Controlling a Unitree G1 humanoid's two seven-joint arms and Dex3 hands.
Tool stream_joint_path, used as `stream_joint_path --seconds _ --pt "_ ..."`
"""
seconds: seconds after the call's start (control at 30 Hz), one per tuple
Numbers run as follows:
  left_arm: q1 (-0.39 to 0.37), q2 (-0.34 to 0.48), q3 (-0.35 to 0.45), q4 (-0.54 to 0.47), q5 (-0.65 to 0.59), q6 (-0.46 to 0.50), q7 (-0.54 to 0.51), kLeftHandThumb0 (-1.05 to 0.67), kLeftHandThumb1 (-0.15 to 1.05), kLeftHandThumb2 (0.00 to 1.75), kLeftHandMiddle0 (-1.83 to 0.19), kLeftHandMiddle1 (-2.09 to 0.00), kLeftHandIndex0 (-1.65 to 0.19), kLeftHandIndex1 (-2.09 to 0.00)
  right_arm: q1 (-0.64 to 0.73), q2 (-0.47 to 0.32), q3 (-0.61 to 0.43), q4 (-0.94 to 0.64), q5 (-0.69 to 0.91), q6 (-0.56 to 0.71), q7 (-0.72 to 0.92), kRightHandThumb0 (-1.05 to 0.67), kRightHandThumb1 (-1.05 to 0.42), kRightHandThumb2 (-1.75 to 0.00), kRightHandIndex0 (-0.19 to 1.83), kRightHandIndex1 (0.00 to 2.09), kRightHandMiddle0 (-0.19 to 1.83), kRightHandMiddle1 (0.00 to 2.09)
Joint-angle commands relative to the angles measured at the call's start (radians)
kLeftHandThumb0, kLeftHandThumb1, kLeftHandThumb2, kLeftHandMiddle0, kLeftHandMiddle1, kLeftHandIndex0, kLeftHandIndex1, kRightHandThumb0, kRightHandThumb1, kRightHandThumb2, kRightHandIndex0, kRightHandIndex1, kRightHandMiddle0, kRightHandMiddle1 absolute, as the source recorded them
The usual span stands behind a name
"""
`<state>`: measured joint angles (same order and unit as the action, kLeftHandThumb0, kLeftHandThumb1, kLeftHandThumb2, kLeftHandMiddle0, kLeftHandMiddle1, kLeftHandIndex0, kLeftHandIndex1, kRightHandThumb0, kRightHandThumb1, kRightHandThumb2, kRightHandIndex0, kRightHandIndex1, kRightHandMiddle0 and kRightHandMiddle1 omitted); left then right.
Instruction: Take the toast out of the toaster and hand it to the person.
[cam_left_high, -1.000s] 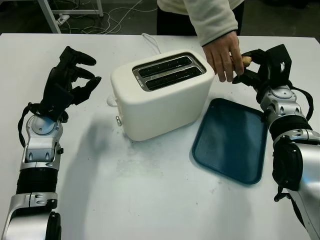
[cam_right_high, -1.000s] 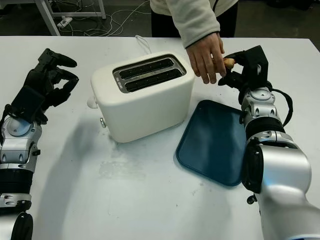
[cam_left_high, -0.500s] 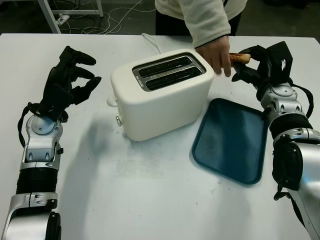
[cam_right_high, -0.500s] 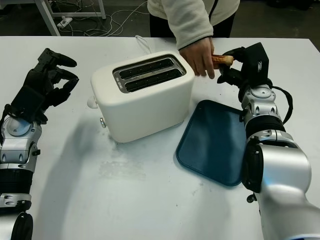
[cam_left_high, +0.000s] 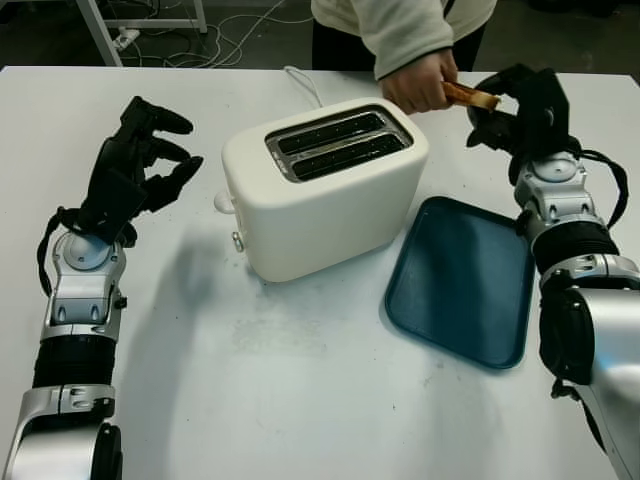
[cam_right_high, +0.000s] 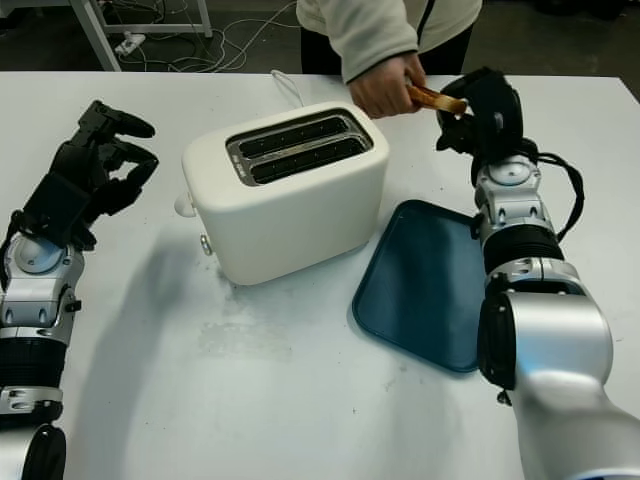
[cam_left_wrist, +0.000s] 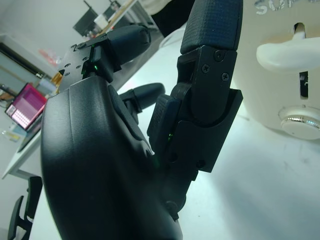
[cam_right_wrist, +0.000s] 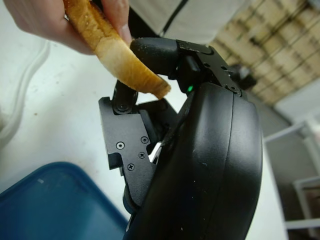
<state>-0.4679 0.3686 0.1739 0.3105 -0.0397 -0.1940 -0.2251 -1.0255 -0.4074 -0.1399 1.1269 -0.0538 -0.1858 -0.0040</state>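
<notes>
Bright, even overhead light; soft shadow beside the toaster (cam_left_high: 325, 185).

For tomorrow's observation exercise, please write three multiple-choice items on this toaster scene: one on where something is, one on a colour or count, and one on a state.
1. Where is the tray?
A. On the table between the toaster and the right arm
B. On top of the toaster
C. Beside the left hand

2. How many slots does the toaster have?
A. One
B. Two
C. Four

3. Who grips the toast?
A. The left hand
B. Nobody; it lies on the tray
C. The person's hand

Answers:
1 A: the blue tray lies flat on the white table, right of the toaster.
2 B: two dark slots run side by side on top.
3 C: the person's hand clasps one end, while the right hand sits just beyond the other end and the left hand is open, far left.
</notes>
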Motion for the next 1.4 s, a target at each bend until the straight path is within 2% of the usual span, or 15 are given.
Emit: stream_joint_path --seconds 0.0,0.03,0.07,0.1,0.17,0.23,0.27,0.37,0.5,0.67,0.83,0.93,1.13,1.23,1.37 --pt "0.0 0.011 0.002 -0.015 0.002 0.006 0.005 -1.05 0.92 0.2 0.0 -1.71 0.0 -1.64 0.025 0.004 -0.016 -0.023 0.026 -0.031 0.02 -0.34 -0.92 -0.51 0.69 1.75 0.37 1.67" --pt "0.002 0.011 0.003 -0.016 0.0 0.006 0.004 -1.05 0.92 0.2 0.0 -1.71 0.0 -1.64 0.029 0.003 -0.02 -0.029 0.03 -0.031 0.021 -0.34 -0.92 -0.54 0.56 1.74 0.32 1.52" --pt "0.005 0.011 0.003 -0.016 -0.001 0.003 0.003 -1.05 0.92 0.2 0.0 -1.72 0.0 -1.64 0.035 0.003 -0.019 -0.04 0.028 -0.022 0.015 -0.37 -0.92 -0.55 0.49 1.66 0.36 1.25" --pt "0.008 0.011 0.005 -0.017 -0.005 0.003 0.001 -1.05 0.92 0.2 0.0 -1.72 0.0 -1.64 0.046 0.001 -0.019 -0.06 0.035 -0.014 0.034 -0.44 -0.92 -0.56 0.49 1.31 0.45 0.8" --pt "0.019 0.008 0.01 -0.026 -0.02 0.018 -0.005 -1.05 0.92 0.18 0.0 -1.72 0.0 -1.65 0.081 -0.009 -0.019 -0.109 0.058 0.005 0.106 -0.57 -0.92 -0.63 0.34 0.6 0.4 0.25" --pt "0.031 0.007 0.016 -0.025 -0.027 0.015 -0.008 -1.05 0.92 0.16 0.0 -1.72 0.0 -1.65 0.145 -0.02 -0.015 -0.19 0.078 0.01 0.184 -0.61 -0.92 -0.71 0.26 0.25 0.31 0.07" --pt "0.038 0.006 0.019 -0.024 -0.032 0.01 -0.008 -1.05 0.92 0.16 0.0 -1.72 0.0 -1.65 0.184 -0.021 -0.015 -0.241 0.084 0.009 0.206 -0.63 -0.92 -0.75 0.22 0.15 0.27 0.03" --pt "0.082 -0.019 0.036 -0.061 -0.057 0.024 0.008 -1.05 0.92 0.12 -0.05 -1.7 -0.07 -1.61 0.361 0.005 -0.026 -0.48 0.123 0.031 0.239 -0.72 -0.92 -0.8 0.15 0.05 0.19 0.0" --pt "0.162 -0.059 0.041 -0.14 -0.061 0.052 0.047 -1.05 0.92 0.14 -0.06 -1.74 -0.07 -1.68 0.639 0.063 -0.028 -0.847 0.176 0.078 0.244 -0.83 -0.92 -0.86 0.13 0.02 0.15 0.01" --pt "0.248 -0.109 0.044 -0.221 -0.068 0.109 0.083 -1.05 0.92 0.11 -0.11 -1.75 -0.09 -1.73 0.902 0.161 0.011 -1.157 0.207 0.13 0.221 -0.88 -0.92 -0.97 0.12 0.01 0.15 0.01" --pt "0.331 -0.18 0.025 -0.306 -0.074 0.139 0.118 -1.05 0.92 0.12 -0.09 -1.75 -0.07 -1.74 1.092 0.262 0.072 -1.325 0.204 0.105 0.198 -0.87 -0.92 -0.99 0.11 0.0 0.13 0.0" --pt "0.365 -0.218 0.014 -0.318 -0.077 0.106 0.126 -1.05 0.92 0.12 -0.07 -1.75 -0.06 -1.75 1.185 0.306 0.114 -1.4 0.2 0.089 0.192 -0.83 -0.92 -0.96 0.07 0.0 0.08 0.0" --pt "0.439 -0.272 -0.011 -0.349 -0.114 0.083 0.096 -1.05 0.92 0.09 -0.16 -1.72 -0.19 -1.65 1.309 0.357 0.185 -1.49 0.201 0.129 0.174 -0.81 -0.92 -0.92 0.02 0.0 0.05 0.0" --pt "0.438 -0.297 -0.003 -0.324 -0.144 0.034 0.078 -1.05 0.92 0.1 -0.17 -1.7 -0.22 -1.61 1.33 0.37 0.21 -1.498 0.194 0.133 0.166 -0.8 -0.92 -0.92 0.0 0.0 0.03 0.0" --pt "0.422 -0.32 -0.006 -0.232 -0.156 -0.058 0.046 -1.05 0.92 0.08 -0.21 -1.68 -0.3 -1.52 1.331 0.4 0.22 -1.48 0.221 0.129 0.159 -0.8 -0.92 -0.92 0.0 0.0 0.01 0.0"
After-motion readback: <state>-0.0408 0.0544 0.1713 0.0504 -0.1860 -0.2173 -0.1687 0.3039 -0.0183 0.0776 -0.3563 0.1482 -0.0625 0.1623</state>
